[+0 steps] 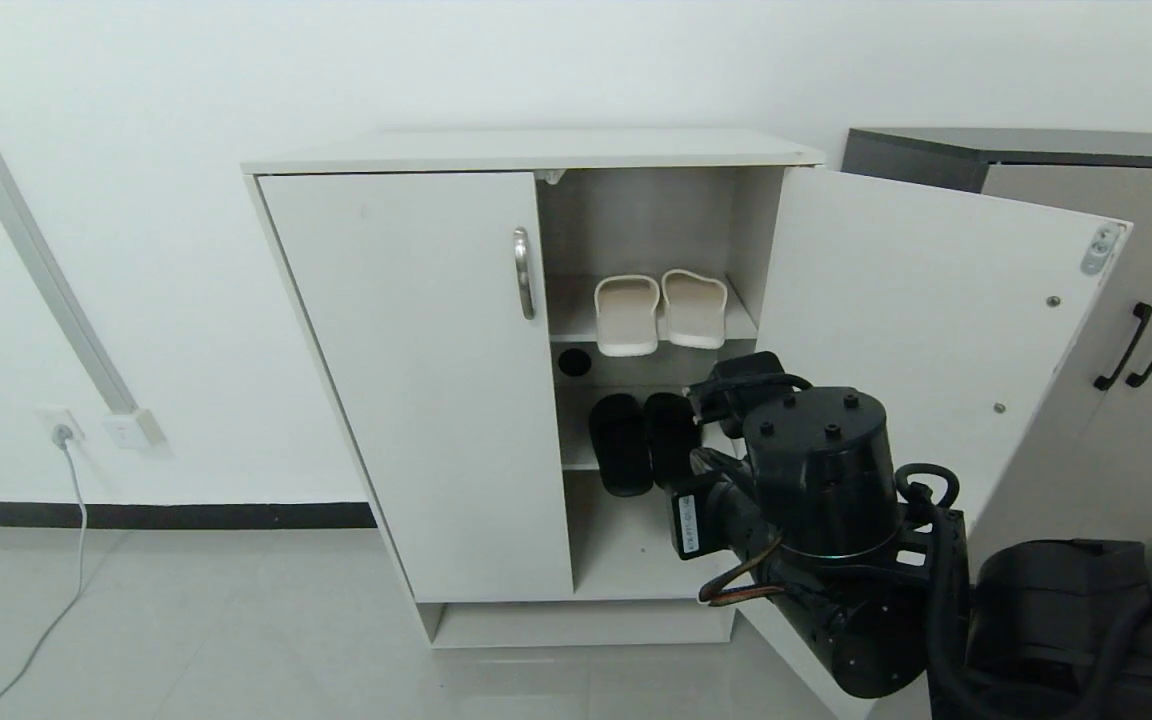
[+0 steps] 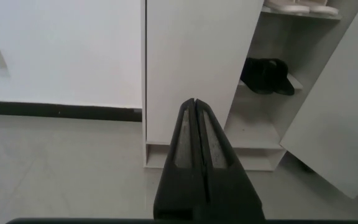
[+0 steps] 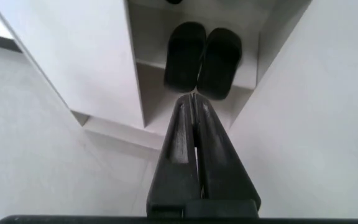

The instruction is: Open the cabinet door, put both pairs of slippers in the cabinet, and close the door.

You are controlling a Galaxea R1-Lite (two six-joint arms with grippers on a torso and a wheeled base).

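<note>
Cream open-toe slippers (image 1: pixel 661 312) and black rubber slippers (image 1: pixel 641 440) sit shelved in the white wooden cabinet (image 1: pixel 416 380). Its open right door (image 1: pixel 916 330) awaits closing. Jaws of left gripper (image 2: pixel 194 109) and right gripper (image 3: pixel 193 102) are clenched, empty.

White cabinet (image 1: pixel 536 150) stands against a plain white wall (image 1: pixel 156 120); light is even and soft, no hard shadows. Left of the cabinet, a pale grey trunking strip (image 1: pixel 26 240) runs slantwise down the wall to a small white box (image 1: pixel 133 428); just beside that box, farther from the cabinet, is a wall socket (image 1: pixel 61 430) with a plug in it; a grey cable (image 1: pixel 71 580) trails from it down to the floor. A black skirting band (image 1: pixel 136 514) lines the wall foot left of the cabinet; the floor (image 1: pixel 216 640) is pale grey tile, faintly glossy. Right of the cabinet stands a grey cupboard (image 1: pixel 1066 185) with a dark top and two black bar handles (image 1: pixel 1126 345).
</note>
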